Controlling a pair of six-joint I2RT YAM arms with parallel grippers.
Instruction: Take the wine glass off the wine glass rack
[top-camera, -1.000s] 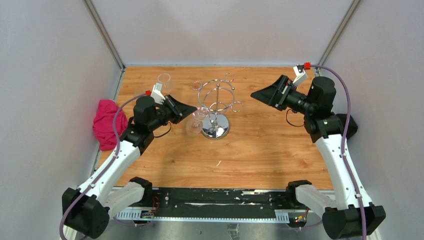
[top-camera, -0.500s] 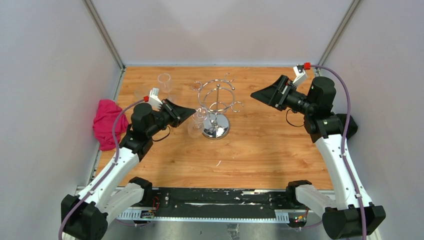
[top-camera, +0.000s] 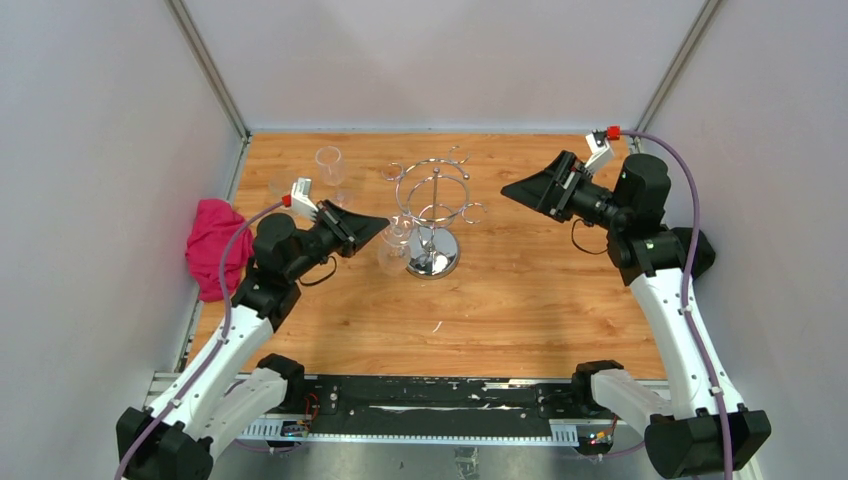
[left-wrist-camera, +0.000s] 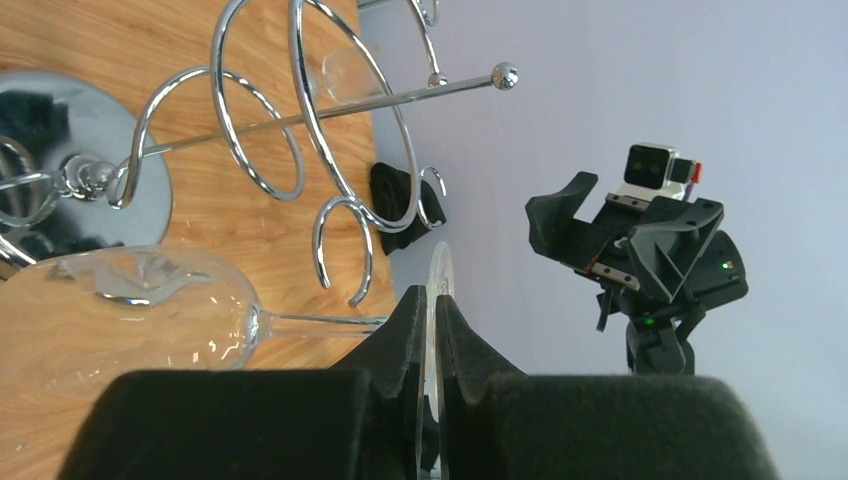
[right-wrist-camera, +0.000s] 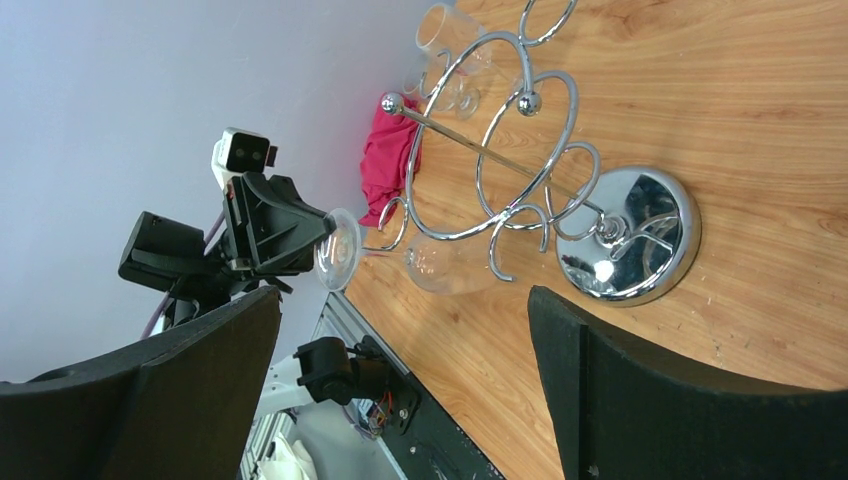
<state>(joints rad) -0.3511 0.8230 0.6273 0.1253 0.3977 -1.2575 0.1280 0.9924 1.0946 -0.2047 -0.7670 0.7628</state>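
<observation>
Because the left gripper (left-wrist-camera: 432, 300) is clamped on nothing but the thin foot disc of the wine glass (left-wrist-camera: 130, 310), the hold looks risky. The glass hangs foot-up and slightly tilted on the left side of the wine glass rack (top-camera: 432, 262), and its bowl sits close to the mirrored base. The smooth foot could pivot or slide between the pads. A sideways pull might also catch the stem on the curled wire end just beside it, dragging the rack over or snapping the stem.

The left wrist view shows the foot edge-on between the fingers. From above the clear glass nearly vanishes, and neither view settles whether the stem is free of its loop. The top and right wrist views show the right gripper (top-camera: 510, 188) well away from the rack, jaws spread wide and empty.
</observation>
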